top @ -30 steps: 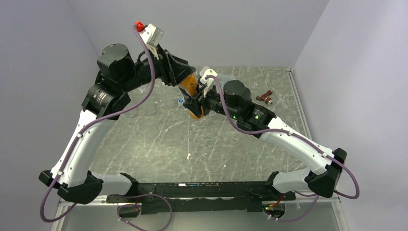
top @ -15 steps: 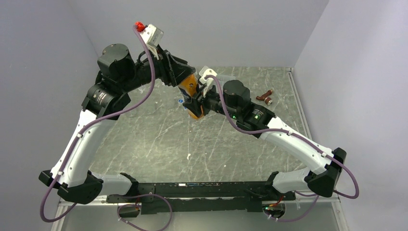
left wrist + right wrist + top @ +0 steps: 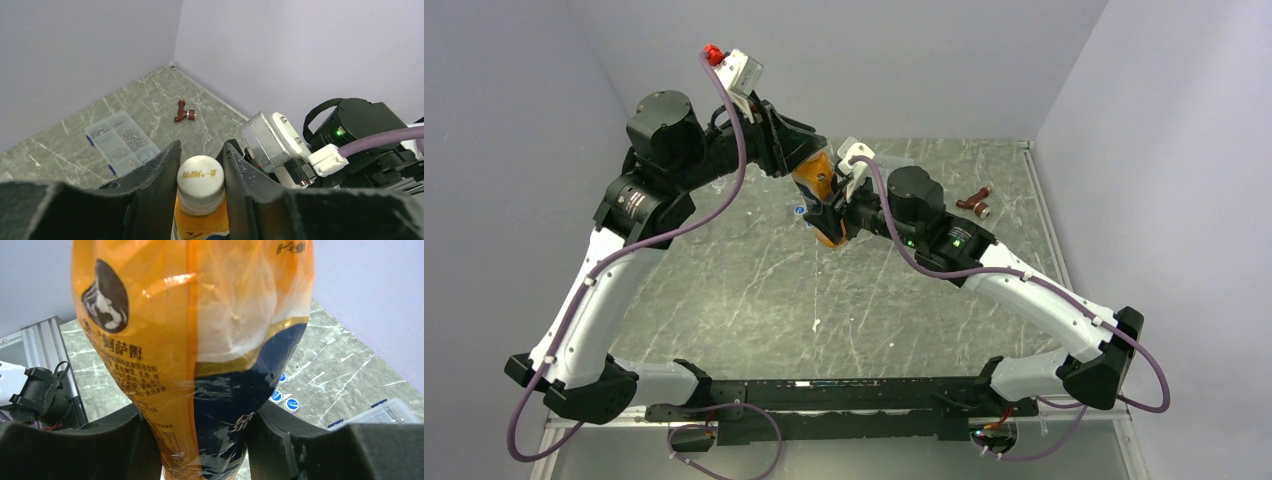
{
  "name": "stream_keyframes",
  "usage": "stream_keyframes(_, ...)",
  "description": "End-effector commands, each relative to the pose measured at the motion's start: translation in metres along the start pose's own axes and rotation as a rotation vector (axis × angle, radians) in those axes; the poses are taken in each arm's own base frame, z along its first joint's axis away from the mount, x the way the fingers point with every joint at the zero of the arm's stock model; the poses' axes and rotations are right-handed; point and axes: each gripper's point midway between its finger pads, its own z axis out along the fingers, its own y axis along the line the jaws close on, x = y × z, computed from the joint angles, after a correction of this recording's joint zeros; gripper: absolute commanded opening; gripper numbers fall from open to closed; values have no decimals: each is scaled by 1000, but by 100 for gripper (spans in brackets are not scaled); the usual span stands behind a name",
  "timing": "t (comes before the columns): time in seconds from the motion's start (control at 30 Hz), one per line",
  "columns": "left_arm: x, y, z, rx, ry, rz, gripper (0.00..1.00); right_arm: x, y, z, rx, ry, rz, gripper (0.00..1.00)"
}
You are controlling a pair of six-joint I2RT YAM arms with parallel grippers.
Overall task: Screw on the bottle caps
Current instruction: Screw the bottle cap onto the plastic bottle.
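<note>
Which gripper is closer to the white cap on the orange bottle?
Left. The left gripper straddles the white cap; the right gripper clamps the orange bottle lower down its body.

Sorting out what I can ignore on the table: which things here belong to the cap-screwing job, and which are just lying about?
Job: orange bottle held in the right gripper; white cap on its neck, clamped by the left gripper; loose blue caps.
Lying about: clear compartment box; small brown object.

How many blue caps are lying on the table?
3: top cap, middle cap, bottom cap, clustered on the table left of the bottle; it may hide more.
</note>
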Motion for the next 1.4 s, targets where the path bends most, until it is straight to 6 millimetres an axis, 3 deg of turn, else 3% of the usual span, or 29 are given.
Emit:
stream_keyframes(0.0,-19,-10,-8,21,-50,28,34,-30,1,-2,0,-71,5,0)
stream_keyframes(0.23,-19,-15,-8,55,-62,48,9,-40,24,-3,-120,-60,52,0)
stream_keyframes(0.43,-21,-19,-8,75,-64,49,2,-54,42,-9,-222,-60,114,0)
stream_keyframes(0.83,-14,-37,-13,174,-26,54,0,-74,42,-32,-422,-117,247,0)
stream_keyframes(1.37,-24,-83,-37,445,-8,-64,0,-76,69,-65,-707,-206,84,0)
